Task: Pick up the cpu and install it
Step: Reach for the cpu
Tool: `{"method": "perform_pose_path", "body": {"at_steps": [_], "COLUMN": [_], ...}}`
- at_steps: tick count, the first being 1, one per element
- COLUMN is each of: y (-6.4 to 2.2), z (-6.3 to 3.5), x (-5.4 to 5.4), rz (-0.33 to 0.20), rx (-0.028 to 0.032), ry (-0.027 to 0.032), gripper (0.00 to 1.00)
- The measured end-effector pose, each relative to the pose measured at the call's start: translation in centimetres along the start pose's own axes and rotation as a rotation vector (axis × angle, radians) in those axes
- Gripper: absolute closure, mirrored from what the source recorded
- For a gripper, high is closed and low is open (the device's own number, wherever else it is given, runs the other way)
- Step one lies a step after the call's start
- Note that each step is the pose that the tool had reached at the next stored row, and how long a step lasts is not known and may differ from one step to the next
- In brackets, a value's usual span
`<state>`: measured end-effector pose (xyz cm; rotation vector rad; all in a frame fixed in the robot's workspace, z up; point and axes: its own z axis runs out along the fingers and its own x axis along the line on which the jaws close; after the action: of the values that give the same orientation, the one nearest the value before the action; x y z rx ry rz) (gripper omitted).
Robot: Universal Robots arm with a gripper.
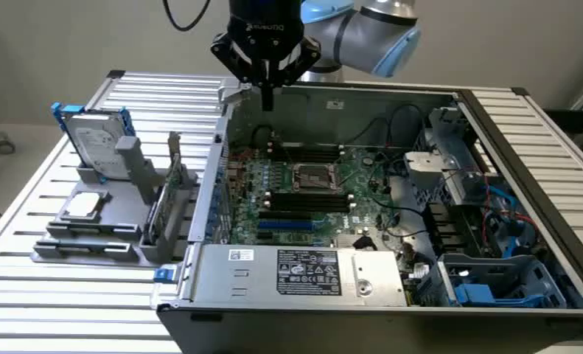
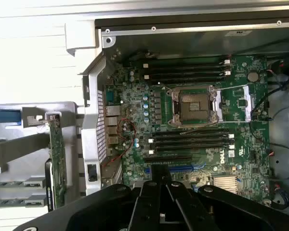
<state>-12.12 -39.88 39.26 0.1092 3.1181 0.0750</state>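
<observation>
The cpu, a small flat silvery square chip, lies on the grey parts stand at the exterior view's left, outside the computer case. My gripper hangs high over the case's back left corner, far from the chip, with its black fingers pressed together and nothing between them. The empty CPU socket sits open in the middle of the green motherboard. In the wrist view the socket lies ahead of my shut gripper, between the rows of black memory slots.
A hard drive in a blue bracket stands upright behind the chip. A green card stands on edge in the stand beside the case wall. The power supply, cables and blue drive bays crowd the case's front and right.
</observation>
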Motion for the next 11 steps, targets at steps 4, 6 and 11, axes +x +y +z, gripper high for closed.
{"method": "perform_pose_path", "body": {"at_steps": [4,6,11], "y": [0.00,0.00,0.29], "z": [0.00,0.00,0.02], "x": [0.0,0.0,1.5], "rz": [0.000,0.000,0.000], "rx": [0.0000,0.0000,0.0006], "ry": [0.0000,0.0000,0.0049], "gripper": [0.89,0.89,0.89]}}
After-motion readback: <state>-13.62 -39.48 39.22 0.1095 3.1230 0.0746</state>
